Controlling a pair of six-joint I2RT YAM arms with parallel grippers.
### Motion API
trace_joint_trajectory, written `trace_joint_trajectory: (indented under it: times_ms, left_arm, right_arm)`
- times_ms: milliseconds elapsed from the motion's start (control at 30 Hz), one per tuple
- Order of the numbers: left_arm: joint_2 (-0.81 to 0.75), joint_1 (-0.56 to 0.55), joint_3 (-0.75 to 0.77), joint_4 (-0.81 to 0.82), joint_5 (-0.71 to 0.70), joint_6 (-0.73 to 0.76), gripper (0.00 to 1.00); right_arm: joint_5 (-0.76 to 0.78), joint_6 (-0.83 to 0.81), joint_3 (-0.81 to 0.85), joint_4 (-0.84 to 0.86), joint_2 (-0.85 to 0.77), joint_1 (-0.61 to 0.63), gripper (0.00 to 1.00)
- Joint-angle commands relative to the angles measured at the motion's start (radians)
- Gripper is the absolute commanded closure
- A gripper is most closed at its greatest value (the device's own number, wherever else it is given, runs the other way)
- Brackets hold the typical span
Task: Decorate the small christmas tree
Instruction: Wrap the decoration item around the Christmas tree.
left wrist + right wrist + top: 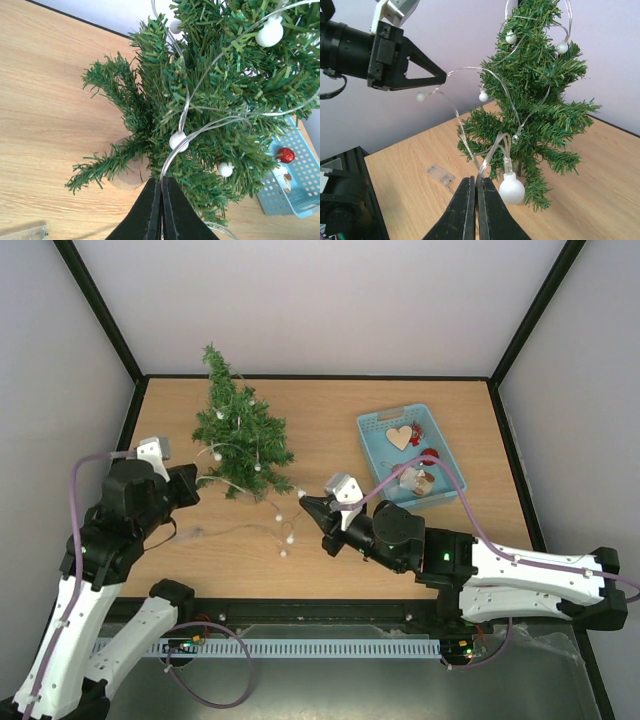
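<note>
Nearest the arm bases, the right gripper has its two fingers pressed flat together, and the thin clear wire of the string of lights loops down and is pinched right between them. One round white bulb hangs just beside the fingertip. Over on the left, the left gripper is clamped the same way, fingers together with no gap, and the wire runs straight out of its tips and up into the branches. Between the two arms, loose wire with a few bulbs trails across the wooden table, and a small clear box lies flat on the wood near the left arm.

Further out on the right there's a light blue slotted basket, lying flat and well apart from the tree. Inside it: a pale wooden heart at the far end with something red beside it, a shiny red ball around the middle, and a white-and-brown ornament at the near end. What that last one is, I can't make out.

Now the Christmas tree, on the left half of the table, toward the back. It stands upright on a round wooden base, long axis vertical, pointed top straight up. From overhead the tip leans toward the back wall. Wire and white bulbs are draped around its upper and middle branches, and the left gripper sits just to the left of its lowest boughs.
</note>
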Motion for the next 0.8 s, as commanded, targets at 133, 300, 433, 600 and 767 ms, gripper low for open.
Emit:
trace_joint_trajectory:
  times_ms: [133, 300, 433, 600, 767]
  left_arm:
    - [0.015, 0.013, 0.011, -0.113, -0.018, -0.043, 0.98]
    - [0.049, 0.057, 0.002, -0.091, -0.065, -0.033, 0.98]
    - [0.089, 0.174, -0.031, -0.047, 0.073, -0.009, 0.98]
    - [0.119, 0.23, -0.061, -0.005, 0.141, -0.011, 0.98]
    - [0.163, 0.284, -0.083, 0.047, 0.162, -0.014, 0.98]
  right_arm:
    - [0.008, -0.065, 0.014, -0.057, -0.064, 0.007, 0.98]
    - [-0.008, -0.082, 0.052, -0.079, -0.083, 0.008, 0.98]
    - [-0.046, -0.133, 0.078, -0.066, -0.053, 0.008, 0.98]
    - [-0.074, -0.159, 0.105, -0.041, 0.017, 0.008, 0.98]
    - [-0.106, -0.177, 0.114, 0.024, 0.062, 0.008, 0.98]
